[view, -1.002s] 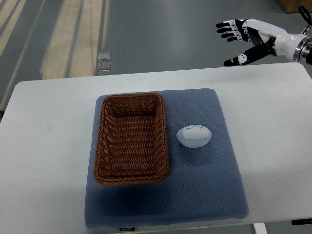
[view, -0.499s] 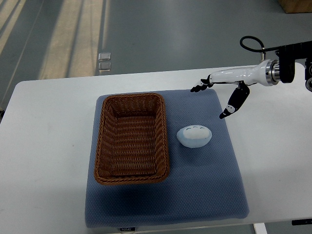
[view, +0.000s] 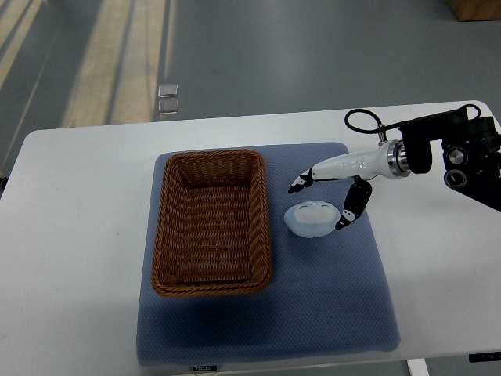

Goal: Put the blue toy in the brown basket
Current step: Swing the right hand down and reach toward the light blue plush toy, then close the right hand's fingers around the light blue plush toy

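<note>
1. Top view: the blue toy [view: 311,218] is seen on the grey mat [view: 329,305], just right of the brown basket [view: 211,222].
2. The right hand [view: 327,196] is poised over it, fingers [view: 298,185] apart, nothing held.
3. Reaching is judged under way; closing on the toy is called for next.

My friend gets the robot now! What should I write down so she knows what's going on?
Right hand: open, fingers spread around the blue toy, thumb by its right side, nothing gripped yet.
Left hand: not in view.
Blue toy: on the blue mat, just right of the brown basket.
Basket: holds nothing.
Under way: the reach to the toy.
Left: close on the toy, lift it, carry it left, drop it in the basket.
</note>
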